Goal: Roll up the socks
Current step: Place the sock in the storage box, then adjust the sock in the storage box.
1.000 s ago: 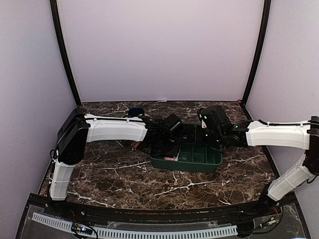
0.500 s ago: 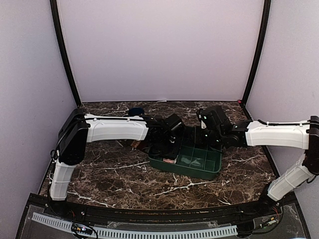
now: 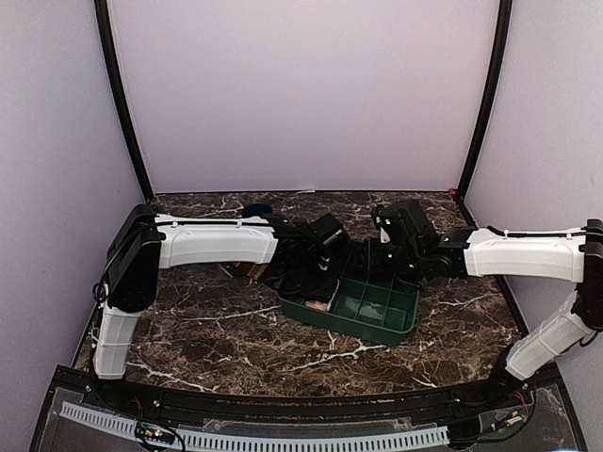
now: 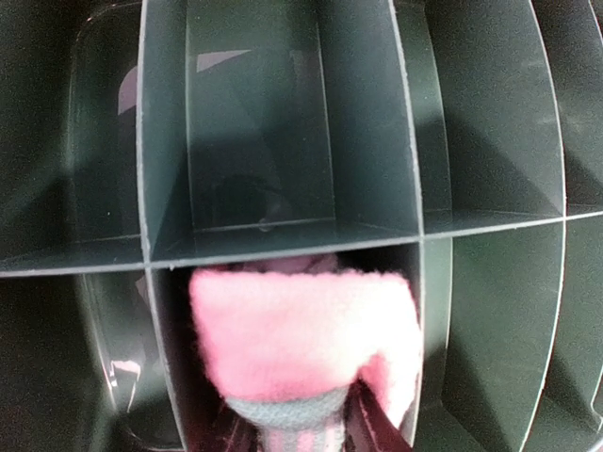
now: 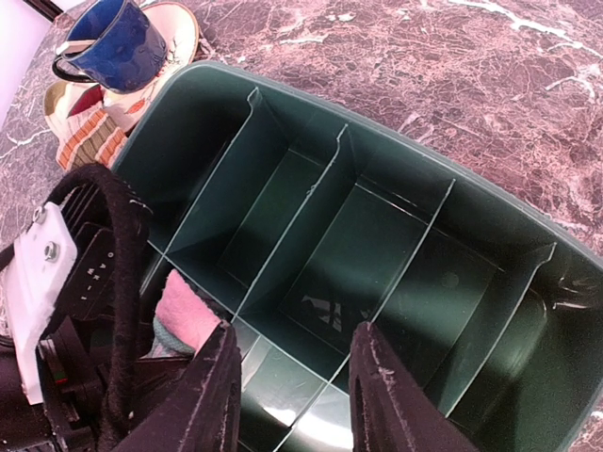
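In one compartment of the green tray [image 3: 350, 329], the left tool [image 4: 301, 428] releases the rolled pink sock [image 4: 301, 330], the right tool [image 5: 297, 377] gaping alongside; dragged against a divider [image 4: 283, 250] on release, the roll could unravel.

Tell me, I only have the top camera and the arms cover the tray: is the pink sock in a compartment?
Observer: Yes. On the left wrist view the pink sock sits in one compartment of the green tray, against a divider.
Operator: Other compartments?
Observer: Those the right wrist view shows are bare.
Operator: Right jaws?
Observer: The right gripper hangs over the tray, jaws apart, holding nothing.
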Motion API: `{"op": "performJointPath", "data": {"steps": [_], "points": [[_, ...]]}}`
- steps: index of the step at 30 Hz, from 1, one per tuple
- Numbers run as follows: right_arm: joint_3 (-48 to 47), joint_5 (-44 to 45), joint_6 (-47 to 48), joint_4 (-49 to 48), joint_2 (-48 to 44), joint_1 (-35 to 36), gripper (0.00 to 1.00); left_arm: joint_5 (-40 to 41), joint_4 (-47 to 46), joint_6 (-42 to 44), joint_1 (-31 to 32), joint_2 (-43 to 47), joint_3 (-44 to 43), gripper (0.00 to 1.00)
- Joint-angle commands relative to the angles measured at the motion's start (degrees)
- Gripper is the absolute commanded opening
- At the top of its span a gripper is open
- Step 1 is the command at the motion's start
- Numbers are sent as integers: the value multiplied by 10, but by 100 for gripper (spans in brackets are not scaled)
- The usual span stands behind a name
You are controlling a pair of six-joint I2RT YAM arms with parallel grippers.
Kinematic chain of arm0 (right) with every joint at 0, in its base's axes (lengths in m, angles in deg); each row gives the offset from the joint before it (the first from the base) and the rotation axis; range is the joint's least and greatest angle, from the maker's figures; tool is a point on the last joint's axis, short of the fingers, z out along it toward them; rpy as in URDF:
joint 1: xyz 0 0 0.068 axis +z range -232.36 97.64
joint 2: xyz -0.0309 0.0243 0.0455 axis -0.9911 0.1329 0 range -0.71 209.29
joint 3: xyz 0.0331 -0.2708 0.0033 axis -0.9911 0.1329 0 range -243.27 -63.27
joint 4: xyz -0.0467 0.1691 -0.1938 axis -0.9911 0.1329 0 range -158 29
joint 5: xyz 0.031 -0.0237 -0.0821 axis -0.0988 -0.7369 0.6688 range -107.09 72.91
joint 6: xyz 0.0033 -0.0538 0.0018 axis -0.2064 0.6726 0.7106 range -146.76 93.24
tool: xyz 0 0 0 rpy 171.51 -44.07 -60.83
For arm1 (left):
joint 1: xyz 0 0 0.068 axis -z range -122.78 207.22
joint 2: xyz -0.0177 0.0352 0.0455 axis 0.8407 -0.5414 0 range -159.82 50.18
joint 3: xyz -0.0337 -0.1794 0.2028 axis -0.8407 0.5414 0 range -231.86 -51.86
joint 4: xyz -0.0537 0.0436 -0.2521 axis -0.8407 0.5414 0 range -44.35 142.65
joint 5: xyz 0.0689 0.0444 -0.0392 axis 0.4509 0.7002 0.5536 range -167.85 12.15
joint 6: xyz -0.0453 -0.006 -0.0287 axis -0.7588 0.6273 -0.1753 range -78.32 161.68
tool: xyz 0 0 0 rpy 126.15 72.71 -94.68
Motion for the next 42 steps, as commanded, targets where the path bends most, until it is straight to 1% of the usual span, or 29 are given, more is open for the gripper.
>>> {"op": "performJointPath", "data": {"steps": [1, 3, 11, 16, 18, 25, 29, 31, 34, 42], "points": [[-16, -3, -2, -22, -10, -4, 36, -3, 12, 3, 8, 43, -6, 34], [-15, -4, -3, -24, -11, -4, 36, 4, -6, 6, 13, 51, -8, 34], [-15, -5, -5, -22, -16, -4, 37, 8, -18, 16, 21, 56, -29, 34], [-16, -7, -5, -25, -16, -3, 37, 14, -7, 20, 21, 56, -33, 37], [-16, -7, -5, -25, -16, -4, 37, 17, -3, 19, 21, 56, -33, 39], [-12, -2, -3, -28, -17, -4, 37, 30, -3, 22, 23, 56, -33, 41], [-8, -1, -4, -31, -19, -4, 37, 32, 4, 24, 23, 52, -32, 46], [-7, -1, -4, -32, -18, -3, 37, 30, 8, 22, 23, 50, -31, 46], [-7, 0, -2, -34, -18, -4, 37, 48, 13, 21, 27, 54, -36, 47], [-5, 1, -2, -37, -20, -4, 38, 80, -10, 30, 34, 76, -41, 47]]}}
